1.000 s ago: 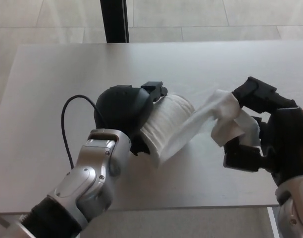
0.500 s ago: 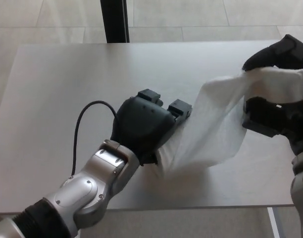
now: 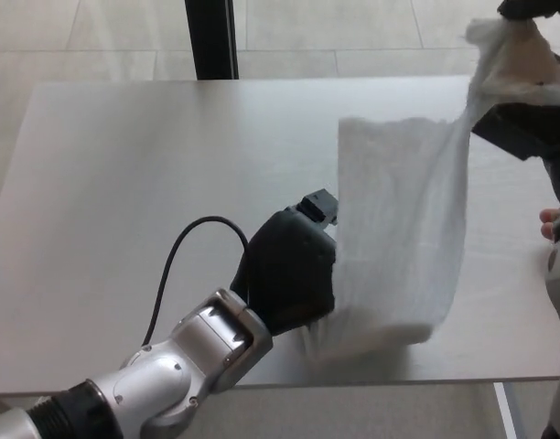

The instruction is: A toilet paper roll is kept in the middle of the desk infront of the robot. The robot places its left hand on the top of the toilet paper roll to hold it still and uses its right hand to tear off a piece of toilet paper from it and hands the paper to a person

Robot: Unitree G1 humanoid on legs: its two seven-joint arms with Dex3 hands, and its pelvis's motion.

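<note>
Head view: right hand [image 3: 527, 110] has lifted the paper sheet [image 3: 403, 238] higher.

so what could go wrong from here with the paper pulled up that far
The toilet paper roll sits near the desk's front edge under the left hand; a harder pull might drag it off. The long paper strip in the right hand looks still attached, so more may unroll instead of tearing.
</note>
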